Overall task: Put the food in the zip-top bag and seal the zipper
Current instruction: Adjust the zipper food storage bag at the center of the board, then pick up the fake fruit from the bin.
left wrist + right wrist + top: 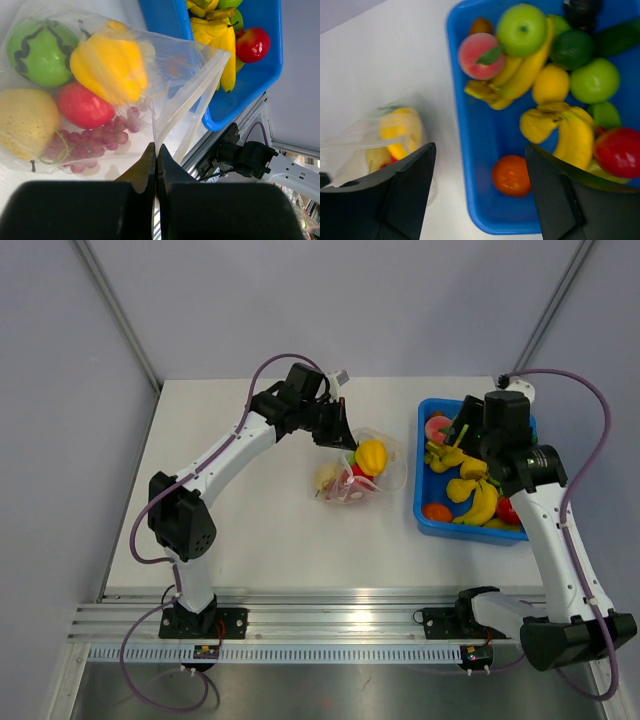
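Observation:
The clear zip-top bag (pixel 372 478) lies mid-table. In the left wrist view the bag (pixel 165 75) holds a yellow pepper (pixel 110 67), a striped green fruit (pixel 40 50), a red fruit (pixel 82 105), purple grapes (pixel 95 142) and a pale yellow pear (pixel 25 122). Its zipper (pixel 200 95) stands open toward the bin. My left gripper (pixel 156 149) is shut, pinching the bag's mouth edge; it also shows in the top view (pixel 345 440). My right gripper (pixel 480 150) is open and empty, hovering over the bin's left side; it shows in the top view (pixel 455 435).
The blue bin (pixel 418 490) stands right of the bag with several fruits: bananas (pixel 570 135), green apples (pixel 522 29), a peach (pixel 479 55), a red apple (pixel 619 152). The table's near edge has an aluminium rail (pixel 330 625).

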You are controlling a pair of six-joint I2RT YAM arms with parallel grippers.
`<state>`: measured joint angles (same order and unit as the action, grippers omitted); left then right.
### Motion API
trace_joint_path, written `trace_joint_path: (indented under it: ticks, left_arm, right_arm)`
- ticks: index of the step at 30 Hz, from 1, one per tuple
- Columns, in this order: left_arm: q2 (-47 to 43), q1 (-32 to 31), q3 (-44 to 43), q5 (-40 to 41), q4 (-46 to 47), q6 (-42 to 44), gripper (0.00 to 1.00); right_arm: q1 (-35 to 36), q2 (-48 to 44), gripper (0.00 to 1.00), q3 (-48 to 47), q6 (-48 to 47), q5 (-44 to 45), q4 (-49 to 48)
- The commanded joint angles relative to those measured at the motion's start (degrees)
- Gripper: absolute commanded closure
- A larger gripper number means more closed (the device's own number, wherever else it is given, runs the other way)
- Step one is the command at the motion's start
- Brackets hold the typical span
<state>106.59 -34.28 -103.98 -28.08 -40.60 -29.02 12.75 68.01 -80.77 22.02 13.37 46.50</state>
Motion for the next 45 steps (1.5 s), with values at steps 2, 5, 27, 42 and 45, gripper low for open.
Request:
trace_joint_path:
  ticks: [2, 5, 27, 42, 45]
  left_arm:
    - [-1.82, -0.17, -0.17, -1.19, 2.99, 0.01, 1.0]
    - [-2.26, -0.17, 0.1, -0.31, 1.49, 1.59, 1.0]
    - [-5.69, -0.17, 7.83, -2.07, 5.88, 2.12, 1.0]
    - [-5.42, 0.01, 8.01, -1.98, 5.71, 2.74, 1.0]
    - [-5.51, 0.01, 7.92, -1.9, 5.62, 2.65, 1.0]
  right_arm:
    - [-6.15, -3.23, 0.19, 8.51, 1.0, 8.94, 4.73]
    - [-12.3, -4.9, 0.19, 14.14, 3.55, 9.13, 6.75]
    - [-33.93, -4.29, 0.08, 31.29, 9.0, -1.15, -11.26]
    - [-34.99, 4.59, 0.1, 30.06, 8.39, 2.28, -15.83]
    - [-35.08, 5.03, 0.16, 29.53, 8.3, 0.96, -16.35]
